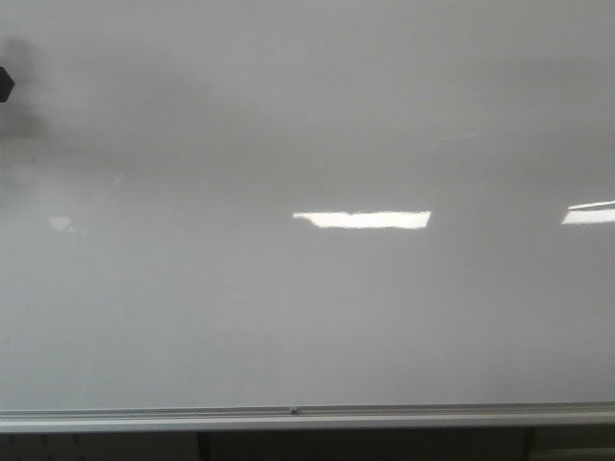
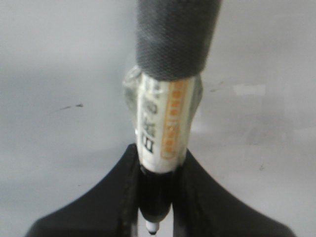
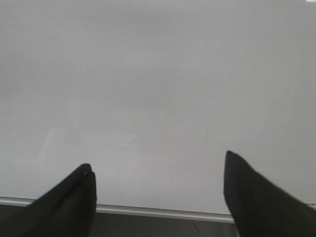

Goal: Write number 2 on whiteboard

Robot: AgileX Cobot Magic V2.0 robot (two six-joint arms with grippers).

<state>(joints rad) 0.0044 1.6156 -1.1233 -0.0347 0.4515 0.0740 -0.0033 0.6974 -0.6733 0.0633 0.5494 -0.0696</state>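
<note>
While the whiteboard (image 1: 307,307) fills the front view above its silver rail (image 1: 307,415), the left gripper (image 2: 157,197) clamps a marker (image 2: 163,123) — white barrel with an orange band, grey-wrapped upper end — between its black fingers (image 2: 98,207), facing the board. The right gripper (image 3: 158,197) hangs wide apart, holding nothing, before the board's lower edge. No written 2 shows on the glossy surface — only bright light reflections (image 1: 363,219).
</note>
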